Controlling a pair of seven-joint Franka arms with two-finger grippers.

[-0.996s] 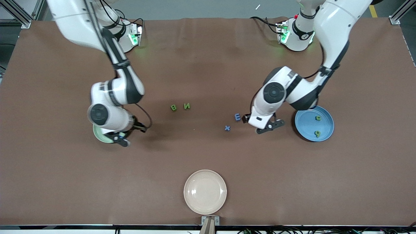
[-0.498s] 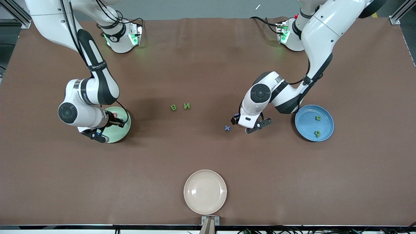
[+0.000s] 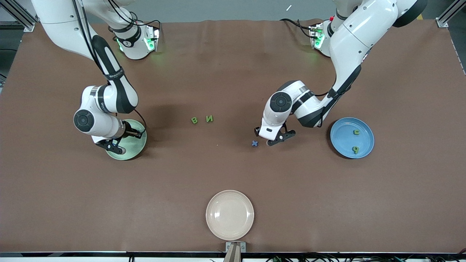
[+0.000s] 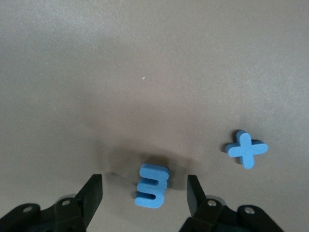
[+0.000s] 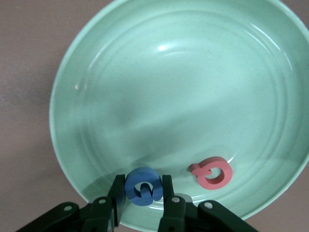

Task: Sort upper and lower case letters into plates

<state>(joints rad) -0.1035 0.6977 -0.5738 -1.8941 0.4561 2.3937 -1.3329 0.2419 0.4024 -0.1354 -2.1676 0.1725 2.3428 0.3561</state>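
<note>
Blue E (image 4: 153,186) lies between the spread left pincer (image 4: 145,195) fingers, blue x (image 4: 246,149) just beside; blue G (image 5: 143,186) clamped in right pincer (image 5: 143,193) over mint plate (image 5: 120,87), red Q (image 5: 211,172) inside

Right arm: reaches from its base down toward its own end of the table, elbow bent, wrist turned downward. The right gripper (image 5: 143,195) hangs over the pale mint green round plate (image 5: 159,92), its black fingers (image 5: 117,191) closed against the sides of a small blue chunky foam letter (image 5: 143,186).

Left arm: extends from its base toward the table's middle, wrist bent low. The left gripper (image 4: 144,193) sits low over the brown tabletop, black fingers (image 4: 91,193) spread wide, straddling a blue foam letter E (image 4: 152,185) without touching it.
</note>
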